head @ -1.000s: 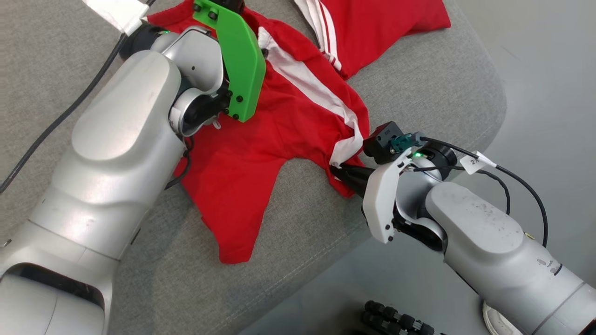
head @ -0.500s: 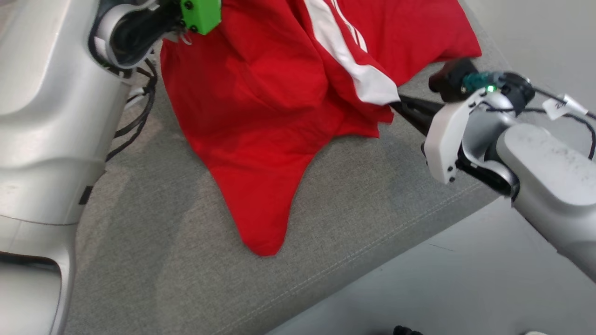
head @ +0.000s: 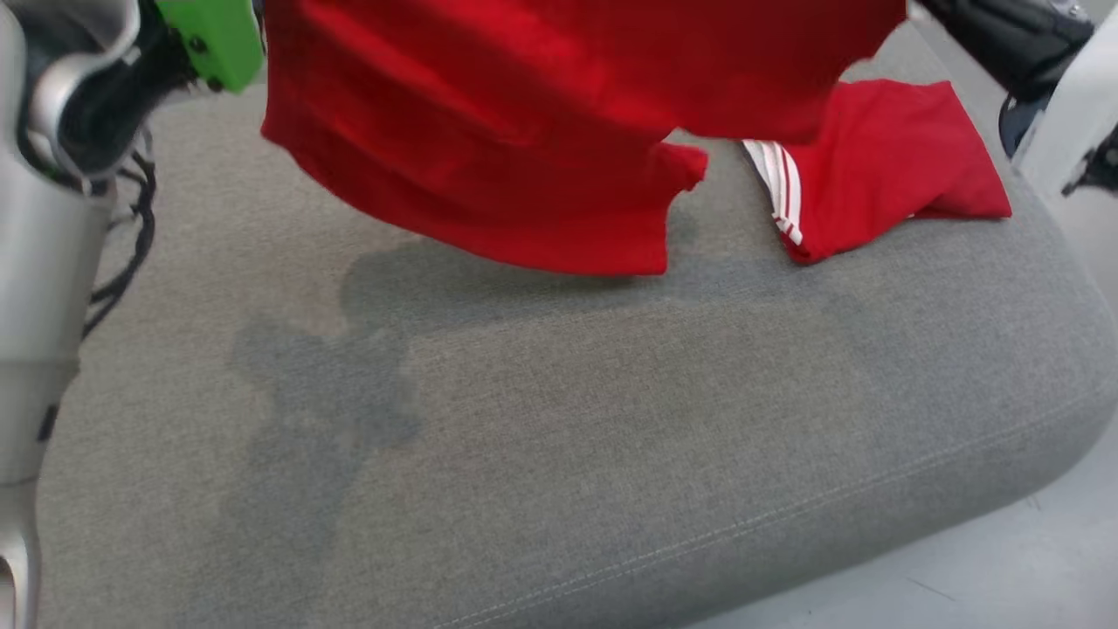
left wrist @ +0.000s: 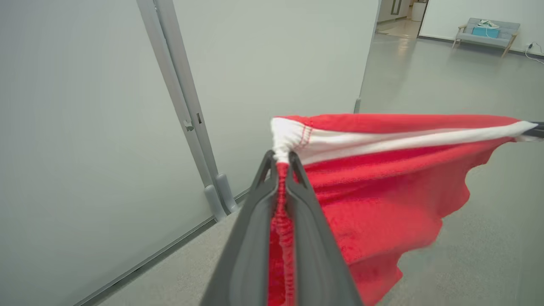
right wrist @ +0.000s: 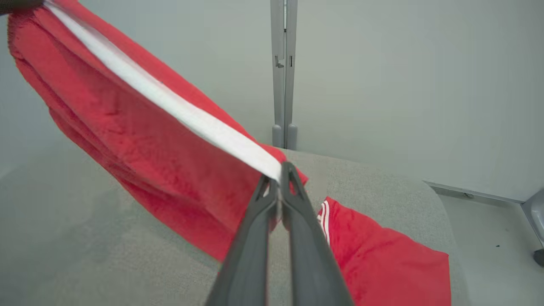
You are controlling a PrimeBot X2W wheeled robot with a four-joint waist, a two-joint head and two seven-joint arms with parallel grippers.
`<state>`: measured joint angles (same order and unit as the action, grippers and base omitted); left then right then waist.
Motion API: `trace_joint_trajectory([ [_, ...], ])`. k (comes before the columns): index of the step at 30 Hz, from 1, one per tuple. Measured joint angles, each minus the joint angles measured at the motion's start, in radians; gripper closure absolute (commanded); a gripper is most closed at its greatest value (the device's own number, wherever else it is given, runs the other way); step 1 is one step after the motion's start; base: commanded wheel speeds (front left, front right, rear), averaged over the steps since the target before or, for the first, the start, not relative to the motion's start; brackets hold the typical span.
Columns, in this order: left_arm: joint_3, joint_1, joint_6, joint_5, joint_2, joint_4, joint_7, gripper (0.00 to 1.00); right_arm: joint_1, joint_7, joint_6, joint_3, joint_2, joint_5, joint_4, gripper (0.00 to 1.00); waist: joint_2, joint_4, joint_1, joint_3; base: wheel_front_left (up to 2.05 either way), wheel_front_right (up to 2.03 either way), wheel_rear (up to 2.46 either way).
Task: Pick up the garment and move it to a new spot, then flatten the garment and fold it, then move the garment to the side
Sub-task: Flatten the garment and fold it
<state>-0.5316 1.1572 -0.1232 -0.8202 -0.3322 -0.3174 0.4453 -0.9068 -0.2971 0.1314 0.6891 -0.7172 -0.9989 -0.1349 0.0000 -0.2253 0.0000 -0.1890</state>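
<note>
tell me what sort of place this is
Likely an office or lab space, not a home: pale partition walls on metal posts, a smooth grey floor, and a grey upholstered seat under the garment.

The garment point(head: 524, 131) runs past the top edge of the head view, so its upper part is cut off. In the left wrist view its hanging hem point(left wrist: 408, 250) is blurred. A second red cloth point(head: 882, 166) on the grey seat point(head: 559, 437) is partly hidden behind the garment; whether the two join cannot be told. Items on a distant bench point(left wrist: 486, 34) are too small to identify.
</note>
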Motion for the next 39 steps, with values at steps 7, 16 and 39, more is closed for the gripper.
trace_joint_trajectory([
  [7,-0.007,-0.286,0.05,-0.046,0.022,0.132,-0.042,1.0,0.322,0.004,0.0,0.022,-0.041,-0.119,0.092,1.0,0.0,0.104,0.0,0.077,0.0,0.0,0.0],
  [16,-0.021,-0.775,0.142,-0.184,0.011,0.331,-0.041,1.0,0.665,0.04,-0.067,0.054,-0.071,-0.251,0.276,1.0,0.0,0.225,0.0,0.094,0.0,0.0,0.0],
  [39,0.143,-0.969,0.21,-0.357,-0.199,0.797,0.039,1.0,0.681,0.163,-0.167,-0.182,-0.32,-0.304,0.633,1.0,0.0001,0.228,0.0,-0.012,0.0,0.0,0.0],
])
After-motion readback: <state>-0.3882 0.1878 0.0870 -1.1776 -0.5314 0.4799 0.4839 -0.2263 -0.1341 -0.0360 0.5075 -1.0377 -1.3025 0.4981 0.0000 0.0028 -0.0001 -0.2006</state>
